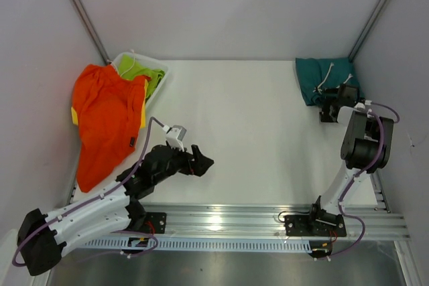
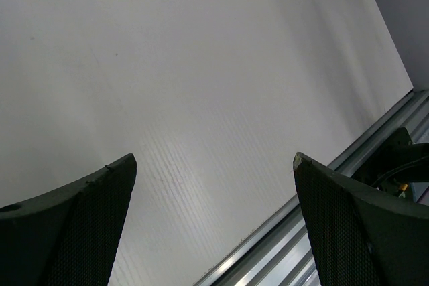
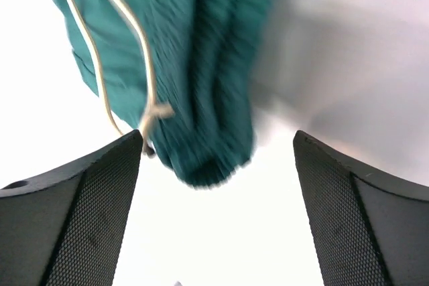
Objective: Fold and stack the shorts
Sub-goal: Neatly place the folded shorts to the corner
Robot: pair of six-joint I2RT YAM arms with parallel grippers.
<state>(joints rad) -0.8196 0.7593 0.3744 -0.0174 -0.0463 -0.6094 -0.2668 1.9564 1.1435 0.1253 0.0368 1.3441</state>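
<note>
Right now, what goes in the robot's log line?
left gripper: open, empty | right gripper: open, facing teal shorts | orange shorts: unfolded, left side

I work in a robotics lab cell, not a home or a shop. My table [image 1: 255, 138] is a bare white sheet boxed in by plain grey panels [image 1: 228, 5], which are held in slim metal corner posts [image 1: 80, 11]. My left arm [image 1: 87, 216] and right arm [image 1: 362, 142] are bolted to an aluminium rail [image 1: 228, 218] along the near edge, with purple cables [image 1: 383, 132] looping along them. The only homely things are a white bin [image 1: 162, 72] with lime-green cloth in it at the far left, the orange shorts [image 1: 107, 112] lying against it, and the teal shorts in the far right corner.
</note>
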